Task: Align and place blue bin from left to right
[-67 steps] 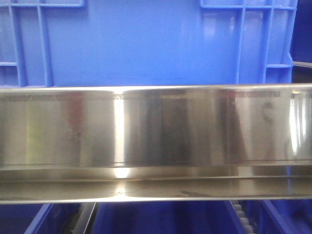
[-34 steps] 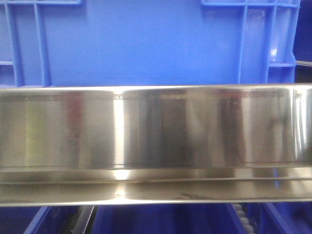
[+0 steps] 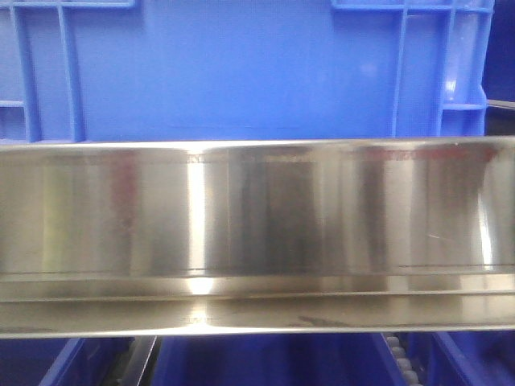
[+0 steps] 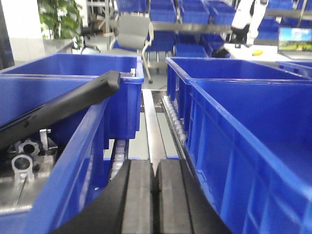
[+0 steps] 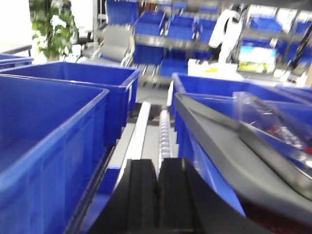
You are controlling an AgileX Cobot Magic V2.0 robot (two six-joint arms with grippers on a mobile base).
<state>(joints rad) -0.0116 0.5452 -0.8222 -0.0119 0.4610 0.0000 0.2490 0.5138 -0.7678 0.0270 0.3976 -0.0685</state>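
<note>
The blue bin (image 3: 233, 72) fills the top of the front view, showing its flat side panel with ribs at both ends, behind a steel rail. In the left wrist view it stands on the right (image 4: 253, 126). In the right wrist view it stands on the left (image 5: 48, 131). My left gripper (image 4: 156, 163) is shut with nothing in it and hangs low over the roller lane beside the bin's left wall. My right gripper (image 5: 157, 165) is also shut on nothing, over the lane on the bin's other side.
A shiny steel rail (image 3: 257, 217) crosses the front view, with more blue tubs (image 3: 265, 362) below. A neighbouring bin (image 4: 73, 161) holds a black bar (image 4: 63, 102) and metal parts (image 4: 24, 161). Another bin holds a grey strip (image 5: 219, 141) and a clear bag (image 5: 268, 117). Rollers (image 5: 165, 131) line the lanes.
In the front view the bin's panel looks slightly larger, its ribs spread outward a little, and the reflections on the rail have shifted.
</note>
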